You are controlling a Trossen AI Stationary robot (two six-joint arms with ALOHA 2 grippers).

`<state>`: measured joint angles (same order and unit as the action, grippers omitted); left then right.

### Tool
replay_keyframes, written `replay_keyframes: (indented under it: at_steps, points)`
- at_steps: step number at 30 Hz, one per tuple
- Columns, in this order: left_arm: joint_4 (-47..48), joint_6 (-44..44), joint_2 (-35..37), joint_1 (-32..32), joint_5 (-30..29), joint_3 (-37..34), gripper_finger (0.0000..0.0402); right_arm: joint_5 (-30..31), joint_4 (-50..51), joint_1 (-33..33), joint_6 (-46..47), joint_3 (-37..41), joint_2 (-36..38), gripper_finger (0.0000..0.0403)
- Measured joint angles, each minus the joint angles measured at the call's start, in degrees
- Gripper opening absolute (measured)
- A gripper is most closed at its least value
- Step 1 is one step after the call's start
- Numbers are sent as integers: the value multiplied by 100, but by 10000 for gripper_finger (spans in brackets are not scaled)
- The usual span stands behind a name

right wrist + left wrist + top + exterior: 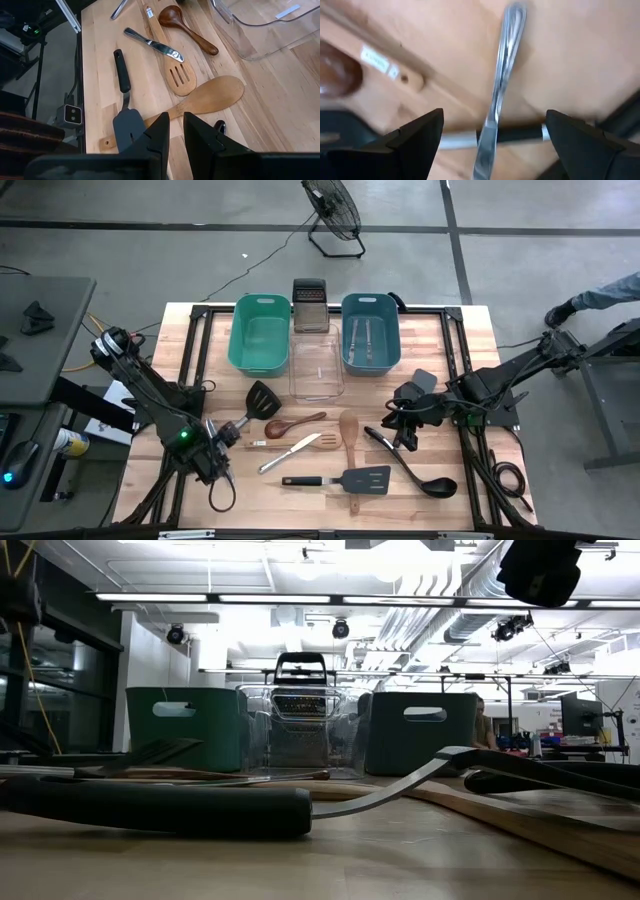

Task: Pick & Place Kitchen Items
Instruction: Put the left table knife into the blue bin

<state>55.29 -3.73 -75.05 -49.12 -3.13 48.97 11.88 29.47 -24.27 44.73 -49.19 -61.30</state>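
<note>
Long-handled utensils lie flat on the wooden table (450, 340). They are a silver knife (290, 453), another silver utensil, a brown spoon (295, 423), a slotted wooden spatula (285, 443), a wooden paddle (349, 432), two black turners (262, 398) (345, 479) and a black ladle (415, 470). My left gripper (225, 445) points down over the near left of the table. It is open, and in the left wrist view the other silver utensil shows below the gap between its fingers (495, 114), untouched. My right gripper (405, 435) hangs shut above the ladle's handle, holding nothing (176, 120).
At the far edge stand a teal tub (262, 332), a clear tub (316, 365), a blue tub (388, 355) with silver utensils in it, and a steel grater (309, 305). Bare wood lies at the far left and far right of the table. A fan (335, 210) stands on the floor beyond.
</note>
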Motion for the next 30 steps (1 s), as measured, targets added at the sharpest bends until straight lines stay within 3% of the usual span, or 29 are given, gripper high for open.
replay_keyframes:
  at_steps: [23, 30]
  points:
    - [-796, 286, -24, 2, 233, -185, 347, 143, -8, 0, -2, 0, -56, 48]
    - [-930, 265, -24, 2, 252, -705, 347, 104, -15, -7, 2, 0, -304, 48]
